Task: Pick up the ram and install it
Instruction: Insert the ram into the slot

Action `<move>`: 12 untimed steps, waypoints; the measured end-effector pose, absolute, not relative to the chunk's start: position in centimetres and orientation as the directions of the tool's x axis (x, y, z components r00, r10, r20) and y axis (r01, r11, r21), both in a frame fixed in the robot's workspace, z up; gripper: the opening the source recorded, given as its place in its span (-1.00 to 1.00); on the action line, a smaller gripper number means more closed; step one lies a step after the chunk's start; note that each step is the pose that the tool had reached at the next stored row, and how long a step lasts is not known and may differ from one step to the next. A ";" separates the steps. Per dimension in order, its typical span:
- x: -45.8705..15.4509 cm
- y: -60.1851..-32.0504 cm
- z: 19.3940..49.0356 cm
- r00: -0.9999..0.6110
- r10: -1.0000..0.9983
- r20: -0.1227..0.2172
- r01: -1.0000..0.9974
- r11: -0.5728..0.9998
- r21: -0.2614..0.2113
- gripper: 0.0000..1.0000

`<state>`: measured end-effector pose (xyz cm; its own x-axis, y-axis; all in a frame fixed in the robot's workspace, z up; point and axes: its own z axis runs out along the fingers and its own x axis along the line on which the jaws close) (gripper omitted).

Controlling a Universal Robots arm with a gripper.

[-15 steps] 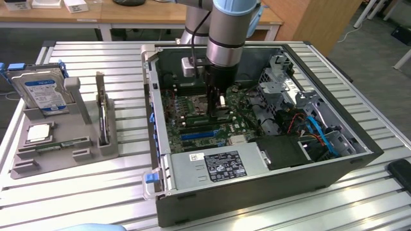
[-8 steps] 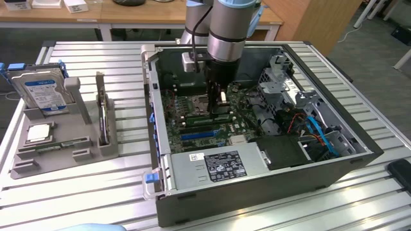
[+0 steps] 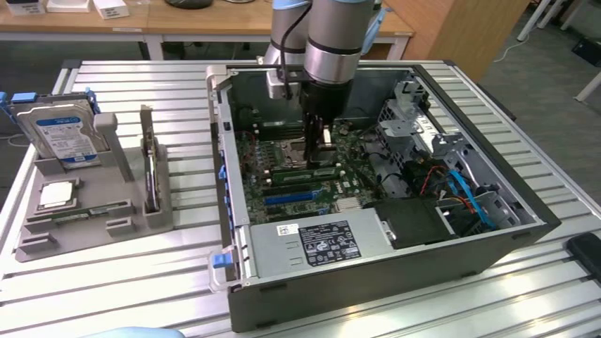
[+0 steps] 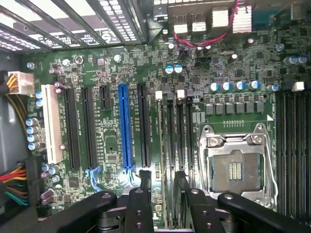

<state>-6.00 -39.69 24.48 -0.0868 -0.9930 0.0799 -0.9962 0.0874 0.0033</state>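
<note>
My gripper hangs inside the open computer case, low over the motherboard beside the processor socket. It is open. In the wrist view its two black fingers straddle the memory slots, with my gripper holding nothing. A long green ram stick stands on edge in a slot just in front of the gripper in the exterior view. A second green ram stick lies in the grey parts tray on the exterior view's left.
The tray also holds a hard drive, a dark expansion card and a silver processor chip. Inside the case are a power supply, drive cages and blue and orange cables. A blue expansion slot runs beside the memory slots.
</note>
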 end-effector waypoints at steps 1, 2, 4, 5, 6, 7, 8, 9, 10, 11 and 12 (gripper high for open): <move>-6.0 -39.7 24.6 -0.094 -0.992 0.080 -0.996 0.094 0.003 -0.35; -6.0 -39.7 24.8 -0.100 -0.992 0.080 -0.995 0.101 0.003 -0.35; -6.0 -39.7 25.4 -0.112 -0.991 0.080 -0.994 0.112 0.003 -0.35; -6.0 -39.7 25.7 -0.115 -0.990 0.080 -0.993 0.116 0.003 -0.35; -6.0 -39.7 26.0 -0.118 -0.990 0.080 -0.993 0.118 0.003 -0.35; -6.0 -39.7 26.2 -0.118 -0.990 0.080 -0.993 0.119 0.003 -0.35; -6.0 -39.7 26.5 -0.118 -0.990 0.080 -0.993 0.119 0.003 -0.35; -6.0 -39.7 26.8 -0.118 -0.990 0.080 -0.993 0.119 0.003 -0.35; -6.0 -39.7 27.2 -0.118 -0.990 0.080 -0.993 0.119 0.003 -0.35; -6.0 -39.7 27.5 -0.118 -0.990 0.080 -0.993 0.119 0.003 -0.35; -6.0 -39.7 27.8 -0.118 -0.990 0.080 -0.993 0.119 0.003 -0.35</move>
<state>-6.00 -39.69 27.75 -0.1182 -0.9898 0.0799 -0.9929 0.1189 0.0035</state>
